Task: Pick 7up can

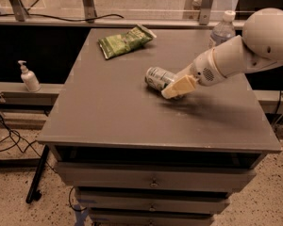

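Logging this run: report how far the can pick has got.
Done: the approach; the gripper is at the can, which lies on its side on the table. In hand: the grasp, though a firm hold cannot be confirmed. Left: the lift; the can rests on the table.

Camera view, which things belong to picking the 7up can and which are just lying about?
Job: can, lying on its side on the table; gripper, at the can.
Lying about: snack bag, water bottle, pump bottle.
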Robot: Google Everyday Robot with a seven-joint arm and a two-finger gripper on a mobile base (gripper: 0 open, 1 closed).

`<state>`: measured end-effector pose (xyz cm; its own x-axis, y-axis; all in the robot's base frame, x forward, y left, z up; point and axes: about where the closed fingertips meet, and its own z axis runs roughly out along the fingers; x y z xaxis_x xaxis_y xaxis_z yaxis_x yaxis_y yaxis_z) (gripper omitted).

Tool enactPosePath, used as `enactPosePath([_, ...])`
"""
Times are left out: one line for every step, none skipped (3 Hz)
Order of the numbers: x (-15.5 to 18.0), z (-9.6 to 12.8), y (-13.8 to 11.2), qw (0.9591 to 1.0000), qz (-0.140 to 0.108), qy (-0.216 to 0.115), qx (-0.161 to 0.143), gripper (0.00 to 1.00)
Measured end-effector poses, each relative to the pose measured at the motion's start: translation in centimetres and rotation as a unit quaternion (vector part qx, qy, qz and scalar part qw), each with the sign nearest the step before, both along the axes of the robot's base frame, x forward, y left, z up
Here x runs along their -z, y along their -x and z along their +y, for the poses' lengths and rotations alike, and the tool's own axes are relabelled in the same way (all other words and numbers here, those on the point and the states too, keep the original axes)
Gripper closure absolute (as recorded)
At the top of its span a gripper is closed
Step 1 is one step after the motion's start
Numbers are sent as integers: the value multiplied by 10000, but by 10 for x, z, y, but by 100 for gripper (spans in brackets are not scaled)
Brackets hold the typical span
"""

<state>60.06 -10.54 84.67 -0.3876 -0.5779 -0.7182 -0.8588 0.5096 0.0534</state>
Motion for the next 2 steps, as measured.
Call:
enactPosePath([2,-6,1,9999,60,-73,128,62])
enactPosePath([-12,-24,2,9996,-98,-42,246,86])
